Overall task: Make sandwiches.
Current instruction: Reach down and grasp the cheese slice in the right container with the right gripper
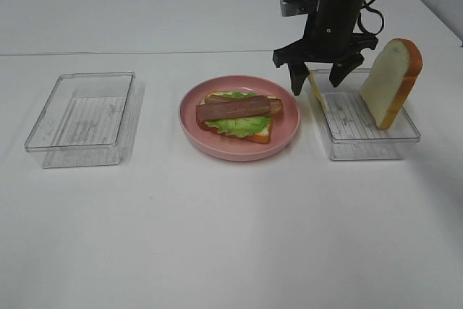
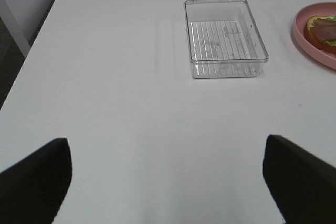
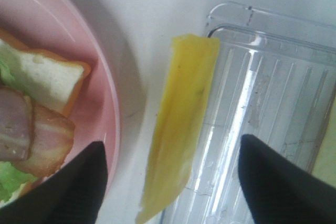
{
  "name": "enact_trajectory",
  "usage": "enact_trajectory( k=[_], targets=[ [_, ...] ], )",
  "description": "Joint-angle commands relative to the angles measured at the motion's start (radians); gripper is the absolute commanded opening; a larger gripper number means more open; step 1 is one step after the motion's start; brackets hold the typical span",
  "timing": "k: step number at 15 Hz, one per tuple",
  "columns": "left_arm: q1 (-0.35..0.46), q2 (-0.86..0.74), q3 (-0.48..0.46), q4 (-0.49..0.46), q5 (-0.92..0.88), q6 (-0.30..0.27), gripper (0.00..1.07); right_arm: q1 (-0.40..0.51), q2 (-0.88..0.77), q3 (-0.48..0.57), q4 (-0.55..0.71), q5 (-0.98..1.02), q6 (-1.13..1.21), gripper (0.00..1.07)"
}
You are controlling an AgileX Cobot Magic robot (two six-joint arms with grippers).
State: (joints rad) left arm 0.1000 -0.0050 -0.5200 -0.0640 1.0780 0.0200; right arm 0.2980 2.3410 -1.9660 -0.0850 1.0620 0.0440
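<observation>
Open sandwich (image 1: 239,115) mid-table; right gripper (image 1: 317,86) spread wide over the cheese slice (image 3: 181,119).

Toward the near left corner, the left gripper (image 2: 166,140) hangs over bare table (image 1: 217,236), jaws wide and holding nothing. On the pink plate (image 1: 239,152) at mid-table, the sandwich has lettuce (image 1: 239,127) and 2 bacon strips (image 1: 233,109) on bread. The left tray (image 1: 79,155) sits toward the left edge. The right tray (image 1: 365,148) holds 1 loose bread slice (image 1: 391,81) leaning upright, and the cheese slice drapes over its plate-side wall. The right gripper hovers just above it, gripping nothing.
</observation>
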Motion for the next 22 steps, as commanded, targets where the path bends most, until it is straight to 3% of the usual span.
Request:
enact_trajectory(
  k=[1,3,9,10,11,15,16,18,22],
  targets=[
    [0.005,-0.014,0.002,-0.002,-0.003,0.002,0.91,-0.001,0.004,0.001,-0.021,-0.009,0.017,0.56],
    [0.005,-0.014,0.002,-0.002,-0.003,0.002,0.91,-0.001,0.004,0.001,-0.039,-0.009,0.033,0.46],
    [0.005,-0.014,0.002,-0.002,-0.003,0.002,0.91,-0.001,0.039,0.001,-0.049,-0.001,0.041,0.43],
    [0.005,-0.014,0.002,-0.002,-0.003,0.002,0.91,-0.001,0.042,0.001,-0.051,-0.001,0.042,0.39],
    [0.005,-0.014,0.002,-0.002,-0.003,0.002,0.91,-0.001,0.042,0.001,-0.062,-0.006,0.041,0.21],
    [0.005,-0.014,0.002,-0.002,-0.003,0.002,0.91,-0.001,0.042,0.001,-0.061,0.000,0.039,0.23],
    [0.005,-0.014,0.002,-0.002,-0.003,0.002,0.91,-0.001,0.042,0.001,-0.061,0.002,0.036,0.32],
    [0.005,-0.014,0.002,-0.002,-0.003,0.002,0.91,-0.001,0.042,0.001,-0.061,0.002,0.032,0.37],
    [0.005,-0.014,0.002,-0.002,-0.003,0.002,0.91,-0.001,0.037,-0.001,-0.054,0.007,0.019,0.37]
  ],
)
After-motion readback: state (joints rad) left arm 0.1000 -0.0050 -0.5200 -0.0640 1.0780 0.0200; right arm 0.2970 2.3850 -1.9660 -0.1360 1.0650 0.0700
